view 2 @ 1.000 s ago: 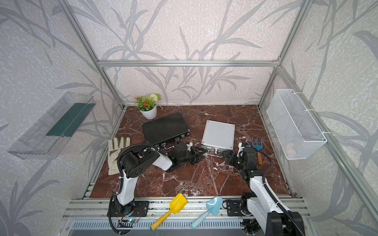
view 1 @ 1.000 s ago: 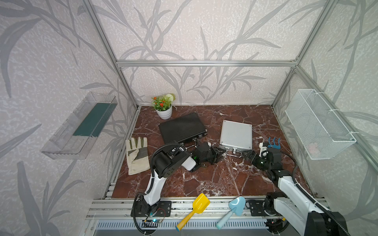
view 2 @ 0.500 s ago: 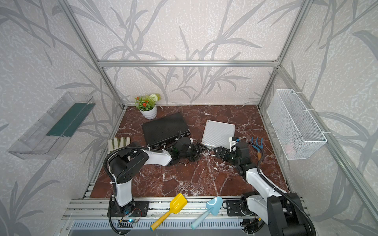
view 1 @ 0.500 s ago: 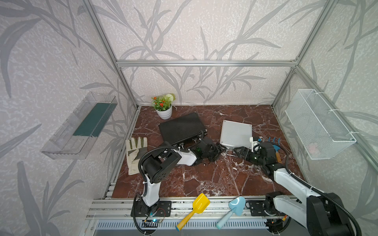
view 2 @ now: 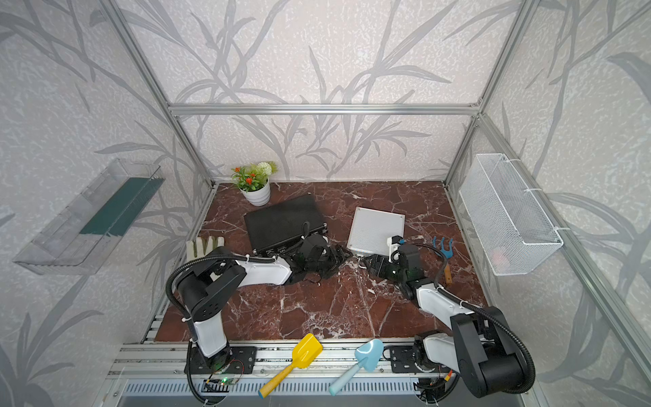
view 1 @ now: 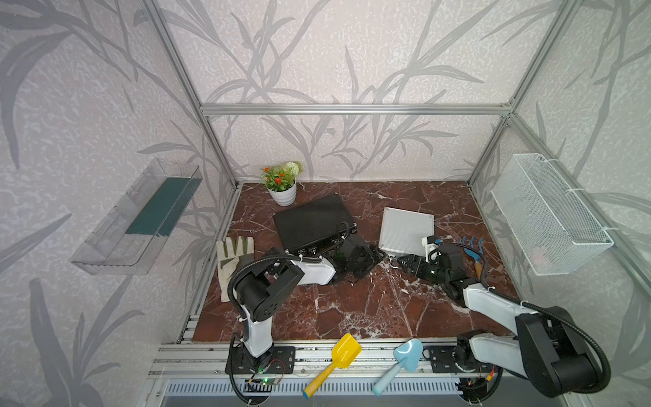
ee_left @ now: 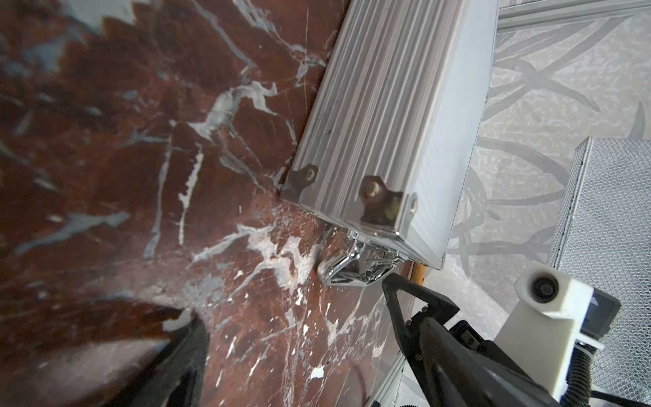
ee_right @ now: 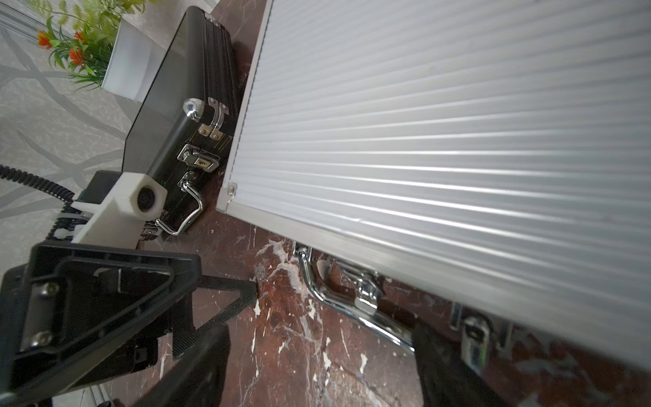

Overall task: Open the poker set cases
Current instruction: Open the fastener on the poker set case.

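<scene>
Two poker set cases lie shut and flat on the marble floor. The larger black case (view 1: 311,225) is on the left and the smaller silver case (view 1: 405,229) on the right. The silver case's chrome handle (ee_right: 338,299) rests on the floor at its near edge. My left gripper (view 1: 377,255) is open, low on the floor beside the silver case's near-left corner. My right gripper (ee_right: 320,366) is open, facing the left one, with the silver case's handle between its fingers. One right finger (ee_right: 444,363) lies next to the handle and a latch (ee_right: 472,338).
A potted plant (view 1: 283,190) stands behind the black case and a glove (view 1: 232,257) lies by the left wall. A blue hand rake (view 1: 473,250) is right of my right arm. A yellow scoop (view 1: 334,363) and blue trowel (view 1: 401,359) sit on the front rail. Wire basket (view 1: 549,218) hangs on the right wall.
My right arm has swung left to the front edge of the silver case. My left gripper has opened wider and stayed by the same corner.
</scene>
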### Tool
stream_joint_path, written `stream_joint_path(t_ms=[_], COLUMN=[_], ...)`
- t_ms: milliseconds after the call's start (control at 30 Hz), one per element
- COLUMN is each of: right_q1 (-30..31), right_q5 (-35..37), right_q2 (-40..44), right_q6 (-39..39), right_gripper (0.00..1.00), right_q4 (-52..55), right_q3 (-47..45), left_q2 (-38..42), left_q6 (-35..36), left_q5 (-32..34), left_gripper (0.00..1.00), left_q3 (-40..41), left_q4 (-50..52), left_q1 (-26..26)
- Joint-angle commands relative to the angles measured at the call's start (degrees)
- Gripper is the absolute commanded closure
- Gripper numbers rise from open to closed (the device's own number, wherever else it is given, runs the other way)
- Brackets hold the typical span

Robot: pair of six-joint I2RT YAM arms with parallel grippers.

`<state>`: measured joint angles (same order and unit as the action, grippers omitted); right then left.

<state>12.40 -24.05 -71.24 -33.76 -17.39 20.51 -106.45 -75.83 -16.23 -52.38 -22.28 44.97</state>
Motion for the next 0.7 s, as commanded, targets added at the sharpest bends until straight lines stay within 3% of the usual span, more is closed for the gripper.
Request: stream_joint_path(t_ms=[0, 333, 667], right_q1=[0.32, 1.59, 2.08], right_q5=[-0.59, -0.41, -2.01], right_q2=[-1.37, -6.85, -6.88], right_q6=[0.79, 2.10, 3.37], right_gripper=[0.20, 0.21, 0.21], right_q4=[-3.18, -5.53, -5.80], right_q3=[1.90, 4.16, 4.62], left_q2=[0.23, -0.68, -2.12], left_q6=[1.08, 0.77, 1.50], left_q5=[0.63, -0.82, -2.88], left_gripper=[0.15, 0.15, 0.15], left_q3=[1.09, 1.31, -0.10], left_q4=[2.16, 0.16, -0.91], left_q1=[-0.67, -1.10, -1.27])
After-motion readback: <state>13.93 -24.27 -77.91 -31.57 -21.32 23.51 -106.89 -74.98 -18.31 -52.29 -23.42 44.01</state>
